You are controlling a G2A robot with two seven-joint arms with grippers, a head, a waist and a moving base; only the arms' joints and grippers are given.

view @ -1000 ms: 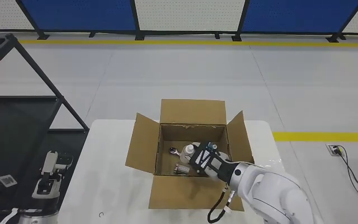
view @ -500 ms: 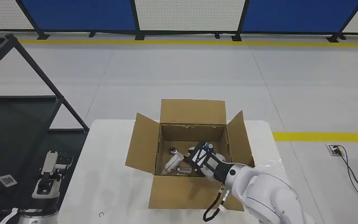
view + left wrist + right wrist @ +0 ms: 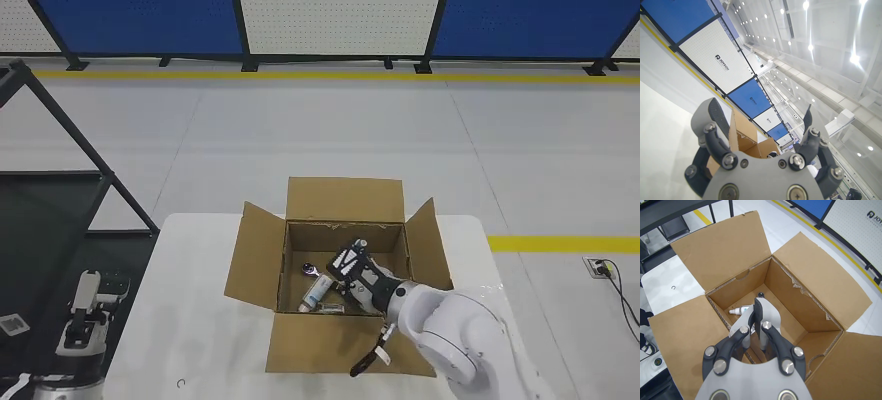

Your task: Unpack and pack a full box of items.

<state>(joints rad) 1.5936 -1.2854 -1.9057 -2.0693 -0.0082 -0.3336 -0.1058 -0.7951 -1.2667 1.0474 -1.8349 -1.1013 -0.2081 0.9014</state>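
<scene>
- The small white plastic spray bottle (image 3: 739,310) lies on its side on the floor of the open brown corrugated cardboard box (image 3: 345,200), at the centre of the top view. A shiny round-headed metal piece (image 3: 760,294) lies near it.
- The bottle looks light, stiff and smooth, so it is likely to roll. Grip it across the body, not the thin nozzle.
- The right gripper (image 3: 756,306) hangs over the box's interior, pads pressed together. I cannot tell if anything thin is pinched between them.
- The right wrist view gives the nozzle and the torn inner wall. The top view gives the spread flaps on the white table (image 3: 190,300). The left wrist view shows the left gripper (image 3: 762,106) spread wide, empty.
</scene>
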